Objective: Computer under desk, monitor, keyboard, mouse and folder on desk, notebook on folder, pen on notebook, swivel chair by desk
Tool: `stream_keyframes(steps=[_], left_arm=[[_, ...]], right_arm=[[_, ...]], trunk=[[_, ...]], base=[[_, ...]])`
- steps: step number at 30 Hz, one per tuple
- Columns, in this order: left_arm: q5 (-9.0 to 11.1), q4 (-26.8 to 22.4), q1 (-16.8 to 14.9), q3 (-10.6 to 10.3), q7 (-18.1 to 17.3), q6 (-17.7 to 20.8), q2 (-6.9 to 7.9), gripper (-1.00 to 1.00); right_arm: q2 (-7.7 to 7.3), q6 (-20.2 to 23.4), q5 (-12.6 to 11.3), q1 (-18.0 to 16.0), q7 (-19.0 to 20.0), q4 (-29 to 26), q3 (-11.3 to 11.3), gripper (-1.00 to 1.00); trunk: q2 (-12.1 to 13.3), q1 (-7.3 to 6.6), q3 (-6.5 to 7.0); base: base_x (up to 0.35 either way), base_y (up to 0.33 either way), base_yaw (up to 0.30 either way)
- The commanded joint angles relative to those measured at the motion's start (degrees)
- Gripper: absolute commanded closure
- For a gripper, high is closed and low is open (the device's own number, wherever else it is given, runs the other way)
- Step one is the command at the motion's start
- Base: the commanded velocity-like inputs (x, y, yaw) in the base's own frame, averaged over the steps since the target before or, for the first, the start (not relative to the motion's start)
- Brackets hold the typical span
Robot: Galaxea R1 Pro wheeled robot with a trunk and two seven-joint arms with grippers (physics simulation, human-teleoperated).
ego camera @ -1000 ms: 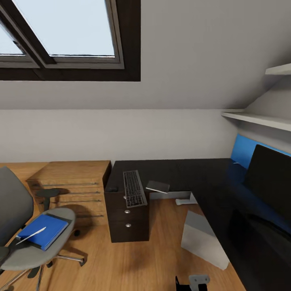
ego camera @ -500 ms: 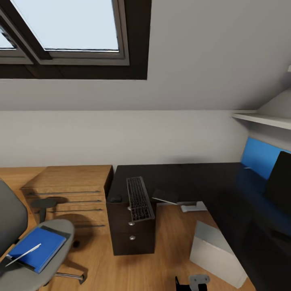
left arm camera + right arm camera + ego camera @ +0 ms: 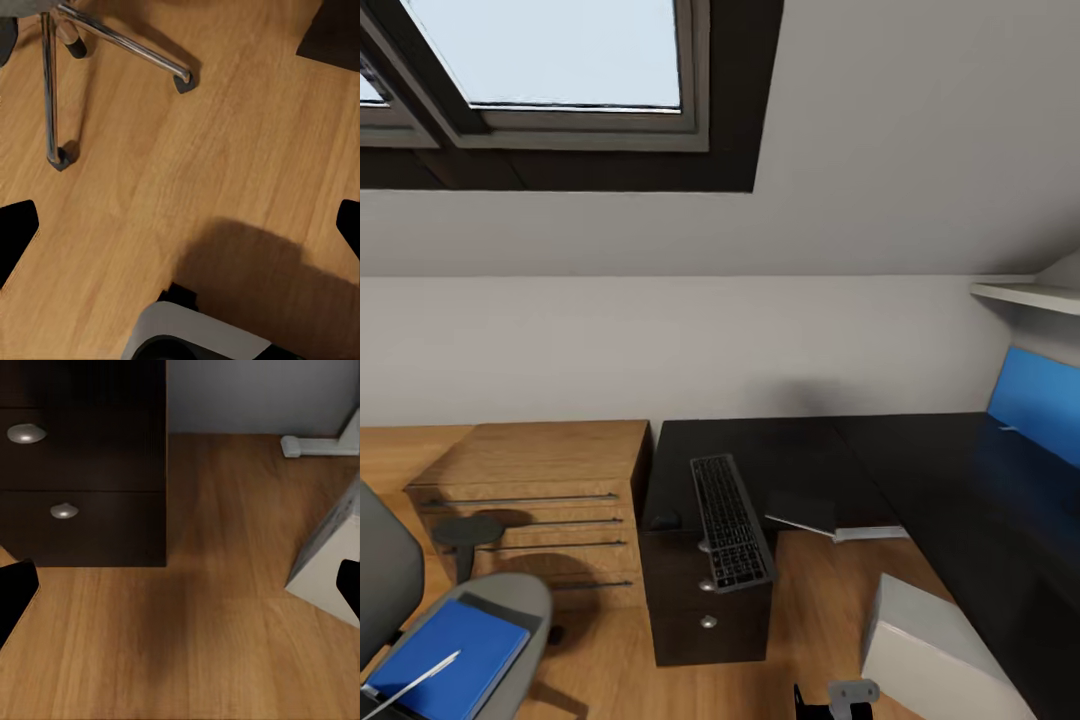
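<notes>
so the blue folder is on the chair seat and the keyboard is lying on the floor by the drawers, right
Not quite. The blue folder does lie on the swivel chair seat, but the keyboard is on the desk, above the drawers, overhanging the front edge. The head view shows it.

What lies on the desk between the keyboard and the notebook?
Nothing: in the head view, bare black desk top separates the keyboard from the notebook.

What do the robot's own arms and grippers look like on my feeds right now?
Very little of them shows. In each wrist view the fingertips are plain black, blunt wedges at the picture's two side edges, with no markings or cables visible. The left wrist view also shows a rounded white-grey shell with a dark inset. At the head view's bottom edge sits a small grey bracket on black parts.
</notes>
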Motion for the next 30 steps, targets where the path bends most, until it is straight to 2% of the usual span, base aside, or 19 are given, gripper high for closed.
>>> stream_keyframes(steps=[1,6,14,25,26,29,30], left_arm=[[0.42,-0.05,-0.05,-0.49,0.33,-0.20,0.08,-1.00],[0.26,-0.10,-0.05,-0.57,0.16,-0.26,0.06,-1.00],[0.23,-2.33,-0.05,-0.79,0.10,-1.41,-0.02,-1.00],[0.26,-8.24,0.00,-0.62,0.19,-1.40,0.08,-1.00],[0.28,-8.66,0.01,-0.61,0.17,-1.34,0.20,-1.00],[0.46,-10.38,0.03,-0.64,0.04,-1.15,1.77,-1.00],[0.59,-11.88,0.03,-0.70,-0.05,-1.01,3.07,-1.00]], right_arm=[[0.05,-0.15,-0.25,-0.06,-0.33,0.09,0.50,-1.00],[0.06,-0.14,-0.25,-0.06,-0.33,0.08,0.51,-1.00],[0.00,-0.13,-0.25,-0.06,-0.33,0.02,0.50,-1.00],[-0.01,-0.17,-0.25,-0.06,-0.33,0.02,0.50,-1.00],[-0.03,-0.17,-0.25,-0.06,-0.33,0.02,0.50,-1.00],[-0.05,-0.17,-0.25,-0.06,-0.33,0.02,0.50,-1.00],[-0.06,-0.17,-0.25,-0.06,-0.33,0.02,0.50,-1.00]], trunk=[[-0.06,0.04,-0.08],[-0.06,0.04,-0.08],[-0.06,0.04,-0.08],[-4.47,2.46,-2.06],[-4.87,2.68,-2.24],[-6.08,3.34,-2.78],[-6.48,3.56,-2.96]], base=[[0.296,0.219,0.000],[0.243,0.158,0.000],[0.021,0.013,0.000],[0.000,0.000,0.000],[0.000,0.000,0.000],[0.000,0.000,0.000],[0.000,0.000,0.000]])
